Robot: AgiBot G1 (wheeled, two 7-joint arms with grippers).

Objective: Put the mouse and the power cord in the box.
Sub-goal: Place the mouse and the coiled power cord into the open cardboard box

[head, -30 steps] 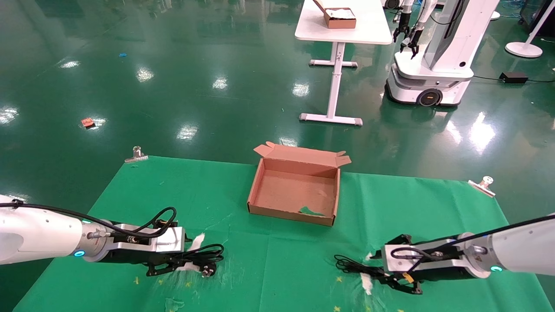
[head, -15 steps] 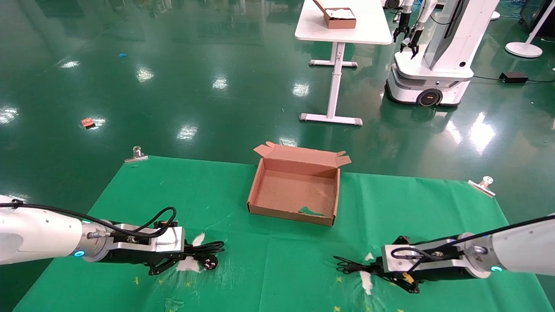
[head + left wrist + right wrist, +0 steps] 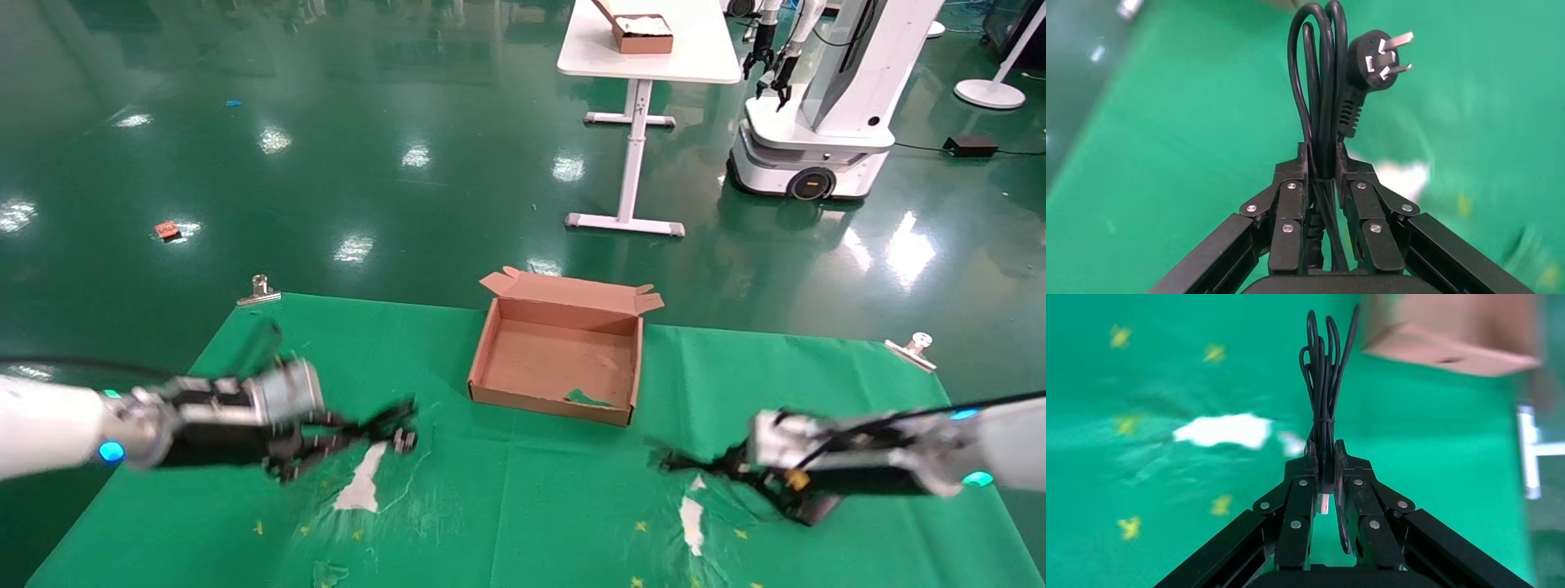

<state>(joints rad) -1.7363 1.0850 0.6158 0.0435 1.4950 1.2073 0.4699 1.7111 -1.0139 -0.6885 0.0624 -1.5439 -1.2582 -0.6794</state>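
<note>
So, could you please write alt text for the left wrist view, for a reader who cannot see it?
The left hand is shut on the power cord, a thick black cable folded into loops that stick out past the fingertips, with its three-pronged plug beside the loops. Behind it is the green table cover, with a white patch close to the hand.

Both arms up off the cloth (image 3: 523, 498) since a second ago. Left gripper (image 3: 1322, 160) lifted, clamped on the power cord (image 3: 1324, 73) — bundle clear of the near-left patch. Right gripper (image 3: 1324, 456) lifted, pinching the mouse's cable bundle (image 3: 1324, 373), near-right.
</note>
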